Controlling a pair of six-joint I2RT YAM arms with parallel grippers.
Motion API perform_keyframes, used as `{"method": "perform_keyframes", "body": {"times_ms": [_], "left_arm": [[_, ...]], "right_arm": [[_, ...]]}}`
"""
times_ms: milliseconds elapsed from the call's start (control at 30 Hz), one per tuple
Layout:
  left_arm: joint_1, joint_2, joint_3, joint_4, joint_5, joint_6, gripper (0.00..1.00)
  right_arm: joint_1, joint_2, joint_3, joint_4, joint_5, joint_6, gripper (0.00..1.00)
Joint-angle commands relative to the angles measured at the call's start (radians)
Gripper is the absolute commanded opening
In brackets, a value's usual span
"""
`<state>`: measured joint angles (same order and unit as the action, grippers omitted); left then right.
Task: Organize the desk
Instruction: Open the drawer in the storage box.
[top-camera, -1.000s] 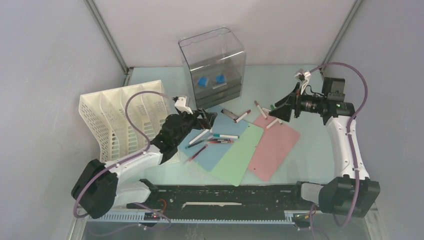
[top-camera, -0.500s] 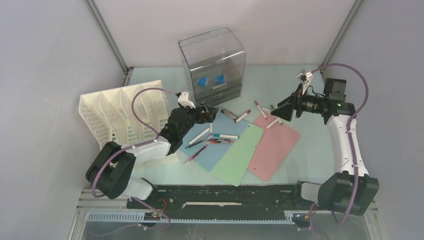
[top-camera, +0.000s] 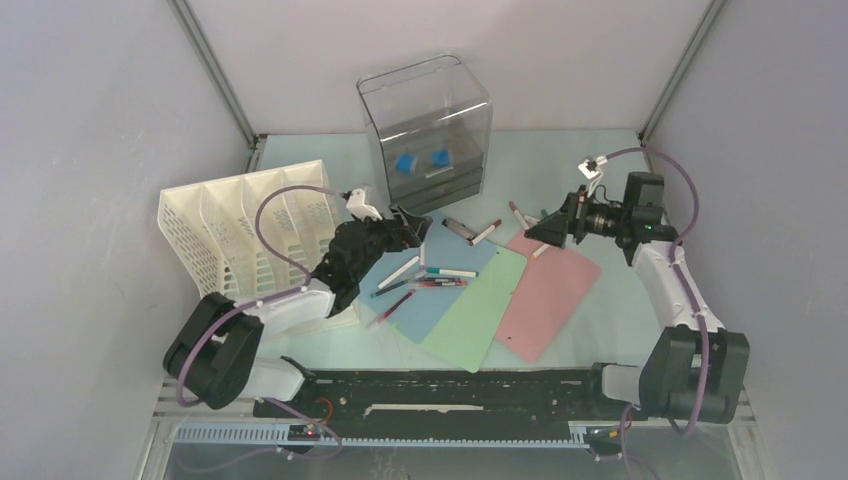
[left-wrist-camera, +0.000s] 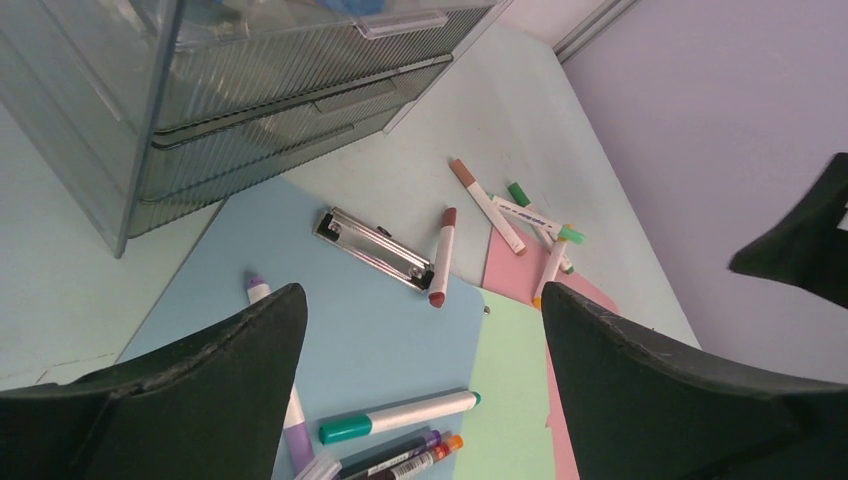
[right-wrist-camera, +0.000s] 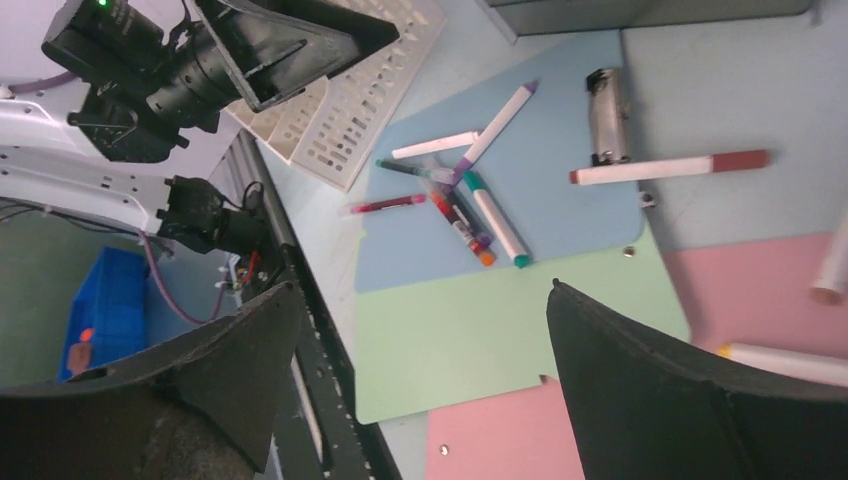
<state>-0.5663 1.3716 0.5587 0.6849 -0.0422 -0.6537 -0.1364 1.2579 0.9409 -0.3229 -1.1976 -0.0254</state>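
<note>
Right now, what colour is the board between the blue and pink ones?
Light green board, best in top external view.

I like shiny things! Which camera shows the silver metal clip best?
Left wrist view: the silver metal clip on the blue flat board is close and whole. Right wrist shows it smaller; top view, too small to tell.

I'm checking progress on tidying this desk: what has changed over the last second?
The right hand shifted left, toward the middle of the pale mint-green desk, open and empty. The left hand edged slightly farther back, also open, holding nothing. The scattered marker pens, three pastel plastic clipboards, clear plastic drawer box and white slotted file rack stayed put.
</note>
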Motion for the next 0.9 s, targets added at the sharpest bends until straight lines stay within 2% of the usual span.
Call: {"method": "perform_keyframes", "body": {"times_ms": [0, 233, 367, 500, 600, 867], "left_arm": [[-0.001, -0.115, -0.02, -0.034, -0.031, 0.043, 0.94], [0.012, -0.23, -0.032, -0.142, -0.049, 0.112, 1.0], [0.041, -0.278, -0.008, -0.252, -0.008, 0.124, 1.0], [0.048, -0.339, -0.009, -0.325, -0.009, 0.149, 1.0], [0.048, -0.376, -0.017, -0.354, -0.012, 0.162, 1.0], [0.048, -0.433, -0.046, -0.385, -0.019, 0.151, 1.0]], "right_arm": [[0.084, 0.027, -0.019, 0.254, 0.059, 0.214, 1.0], [0.221, 0.186, -0.019, 0.535, 0.083, 0.455, 1.0], [0.287, 0.308, -0.019, 0.844, 0.143, 0.693, 0.97], [0.33, 0.426, -0.016, 1.141, 0.277, 0.915, 0.94], [0.369, 0.511, 0.01, 1.165, 0.37, 0.994, 0.9], [0.453, 0.599, 0.098, 0.935, 0.607, 1.002, 0.86]]}}
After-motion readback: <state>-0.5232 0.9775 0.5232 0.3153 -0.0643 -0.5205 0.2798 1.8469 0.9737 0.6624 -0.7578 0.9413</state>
